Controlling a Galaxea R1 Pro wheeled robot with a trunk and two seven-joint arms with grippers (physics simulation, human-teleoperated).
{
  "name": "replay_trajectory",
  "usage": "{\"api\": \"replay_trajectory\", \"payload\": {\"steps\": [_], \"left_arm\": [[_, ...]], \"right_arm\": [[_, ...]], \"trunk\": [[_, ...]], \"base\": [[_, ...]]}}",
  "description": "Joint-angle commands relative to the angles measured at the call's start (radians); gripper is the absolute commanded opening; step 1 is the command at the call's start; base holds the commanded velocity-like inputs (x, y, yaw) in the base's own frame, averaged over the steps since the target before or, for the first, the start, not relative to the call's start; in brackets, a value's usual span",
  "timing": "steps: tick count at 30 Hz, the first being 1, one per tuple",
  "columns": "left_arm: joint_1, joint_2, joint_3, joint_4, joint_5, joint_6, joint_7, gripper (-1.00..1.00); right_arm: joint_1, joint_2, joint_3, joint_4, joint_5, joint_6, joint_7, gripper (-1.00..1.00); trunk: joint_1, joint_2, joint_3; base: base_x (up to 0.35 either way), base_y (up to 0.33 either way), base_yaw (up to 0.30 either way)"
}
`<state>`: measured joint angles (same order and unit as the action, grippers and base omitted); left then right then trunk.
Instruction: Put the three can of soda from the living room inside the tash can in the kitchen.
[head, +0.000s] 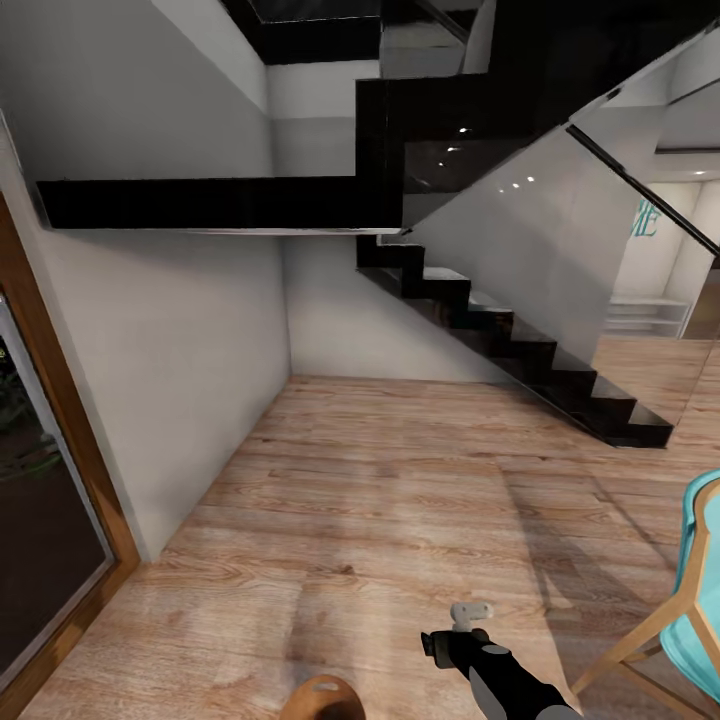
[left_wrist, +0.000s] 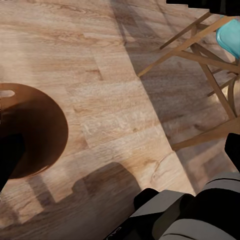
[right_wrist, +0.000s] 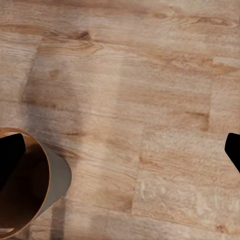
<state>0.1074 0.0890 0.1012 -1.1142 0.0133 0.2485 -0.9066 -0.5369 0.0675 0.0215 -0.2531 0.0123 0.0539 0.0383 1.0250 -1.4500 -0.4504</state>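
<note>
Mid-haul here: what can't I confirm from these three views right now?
- Trash can: cut off by the head view's bottom edge; in the left wrist view its inside is dark, so any cans inside can't be made out.
- Right claw: small in the head view; open or shut unclear.
- Chair: cut off by the right edge.

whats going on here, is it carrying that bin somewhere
The robot is in a hallway by a black staircase, on a light wood floor. The bin sits low in front of it; whether a tool grips it cannot be told, and no soda cans are seen in the part of it that shows. The right tool points ahead over bare floor. A turquoise chair stands at the right.
</note>
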Motion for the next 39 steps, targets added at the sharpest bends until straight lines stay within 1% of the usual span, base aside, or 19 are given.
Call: {"api": "replay_trajectory", "payload": {"steps": [1, 13, 20, 27, 39], "left_arm": [[0.0, 0.0, 0.002, -0.018, 0.0, 0.001, -0.001, 1.0], [0.0, 0.001, 0.003, -0.027, 0.0, 0.002, -0.006, 1.0], [0.0, 0.002, 0.003, -0.027, -0.001, 0.002, -0.006, 1.0], [0.0, 0.002, 0.003, -0.027, 0.0, 0.002, -0.006, 1.0], [0.0, 0.002, 0.003, -0.027, -0.001, 0.002, -0.006, 1.0]], "right_arm": [[0.0, 0.0, 0.0, 0.0, 0.0, 0.0, 0.0, 1.0], [0.0, 0.0, 0.0, 0.0, 0.0, 0.0, 0.0, 1.0], [0.0, 0.0, 0.0, 0.0, 0.0, 0.0, 0.0, 1.0], [0.0, 0.0, 0.0, 0.0, 0.0, -0.001, 0.0, 1.0], [0.0, 0.0, 0.0, 0.0, 0.0, -0.002, 0.0, 1.0]], "trunk": [[0.0, 0.0, 0.0], [0.0, 0.0, 0.0], [0.0, 0.0, 0.0], [0.0, 0.0, 0.0], [0.0, 0.0, 0.0]], "base": [[0.0, 0.216, 0.0], [0.026, 0.081, 0.0], [0.213, 0.183, 0.0], [0.046, 0.195, 0.0], [0.004, 0.035, 0.0]]}}
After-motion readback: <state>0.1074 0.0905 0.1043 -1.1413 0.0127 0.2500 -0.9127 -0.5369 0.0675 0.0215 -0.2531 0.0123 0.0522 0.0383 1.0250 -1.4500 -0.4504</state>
